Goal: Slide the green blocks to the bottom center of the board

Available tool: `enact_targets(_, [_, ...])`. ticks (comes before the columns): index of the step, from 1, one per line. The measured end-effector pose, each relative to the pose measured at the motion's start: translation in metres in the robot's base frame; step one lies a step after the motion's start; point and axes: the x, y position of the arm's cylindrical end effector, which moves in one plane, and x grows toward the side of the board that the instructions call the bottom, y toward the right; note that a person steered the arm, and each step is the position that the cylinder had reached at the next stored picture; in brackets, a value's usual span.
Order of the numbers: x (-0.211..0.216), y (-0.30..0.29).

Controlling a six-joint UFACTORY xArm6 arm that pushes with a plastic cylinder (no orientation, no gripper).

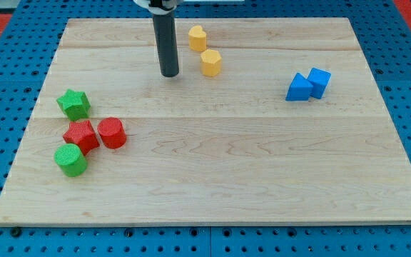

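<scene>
A green star block [73, 104] lies near the board's left edge. A green cylinder [70, 160] lies below it, touching a red block [81, 135]. My tip [169, 74] rests on the board near the view's top, well to the right of and above both green blocks. It stands just left of the lower yellow block [210, 63].
A red cylinder [111, 133] sits right of the red block. A second yellow block [197, 38] is near the top edge. Two blue blocks [299, 88] [320, 82] touch each other at the right. The wooden board [227, 178] lies on a blue pegboard.
</scene>
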Motion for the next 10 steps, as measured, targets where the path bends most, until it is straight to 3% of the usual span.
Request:
enact_targets(3, [-0.011,0.038])
enact_targets(4, [-0.018,0.018])
enact_targets(5, [0.0,-0.062])
enact_targets(6, [0.046,-0.097])
enact_targets(8, [0.071,-0.14])
enact_targets(9, [0.117,-0.182])
enact_targets(10, [0.126,-0.187])
